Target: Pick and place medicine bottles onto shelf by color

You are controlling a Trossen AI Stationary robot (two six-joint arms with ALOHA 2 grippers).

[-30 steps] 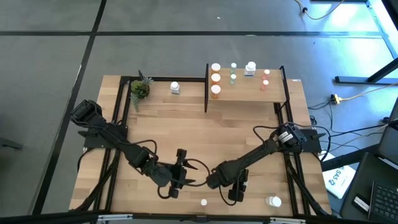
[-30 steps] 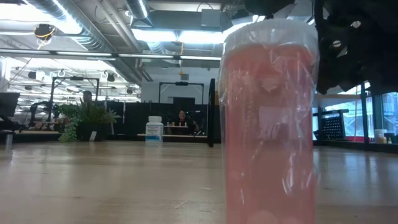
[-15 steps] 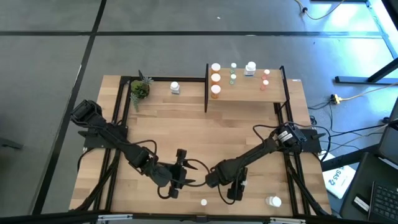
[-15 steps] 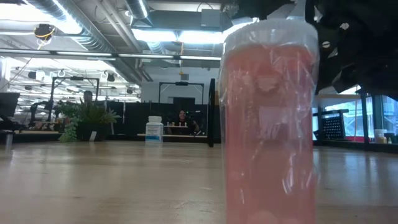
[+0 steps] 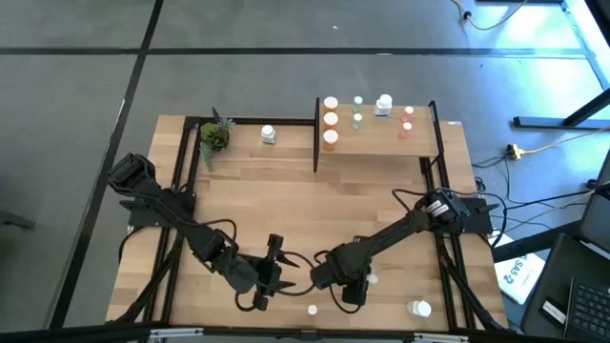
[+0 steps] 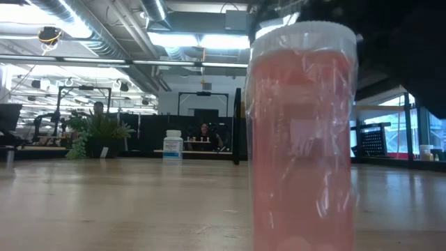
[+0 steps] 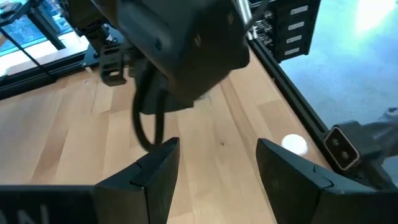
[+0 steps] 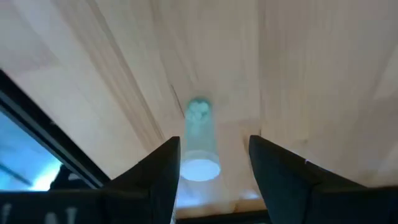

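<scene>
My right gripper [image 8: 211,180] hangs open near the table's near edge, pointing steeply down. A pale green medicine bottle [image 8: 199,140] with a white cap stands on the table below, between the two fingers and apart from the right one; its cap shows beside the gripper [image 5: 371,279]. My left gripper [image 7: 217,168] is open with nothing between its fingers, just left of the right one [image 5: 270,276]. A pinkish-red bottle [image 6: 301,139] stands at the near edge [image 5: 312,310]. The shelf [image 5: 376,141] at the far right carries orange, green, white and pinkish bottles.
Another white-capped bottle [image 5: 419,308] stands at the near right corner, and a white bottle [image 5: 268,134] at the far side beside a small potted plant [image 5: 213,136]. Black frame rails [image 5: 448,257] run along both table sides. Bare wood lies between the arms and the shelf.
My right gripper has risen and shifted a little toward the table's left, tipping more steeply down. A white-capped bottle now shows on the table just right of it. In the low view its dark bulk fills more of the upper right.
</scene>
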